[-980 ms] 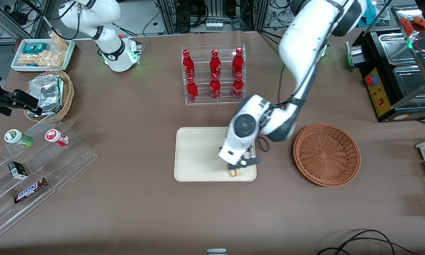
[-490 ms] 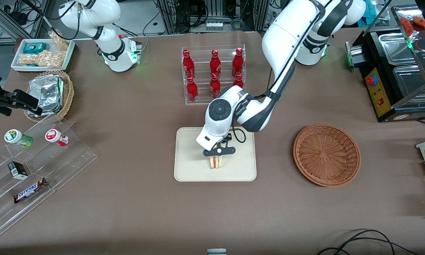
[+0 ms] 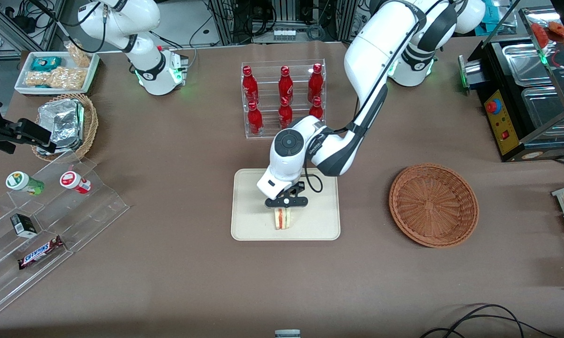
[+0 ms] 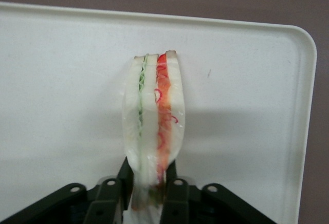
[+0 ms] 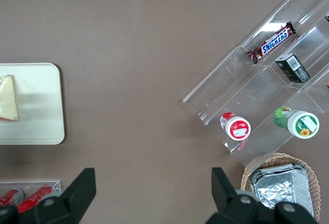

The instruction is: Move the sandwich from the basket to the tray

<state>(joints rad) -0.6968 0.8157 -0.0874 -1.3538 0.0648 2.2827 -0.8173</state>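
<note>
front view: sandwich held over the tray

the brown counter (image 3: 178, 263) carries everything. on it the cream tray (image 3: 249, 206) lies flat, bare apart from the sandwich (image 3: 282, 218) standing on edge, at or just above its surface near the edge closest to the front camera. the reddish wicker basket (image 3: 433, 204) sits toward the working arm's end, well apart, with nothing in it. the hand (image 4: 150, 187) hangs over the tray, its fingers (image 4: 171, 185) pinched narrow on one end of the wedge. the bread looks soft and light; the sides bow where squeezed, so i judge it would crush or shed filling under a hard grip. flat bread faces seem the safest hold.
</note>
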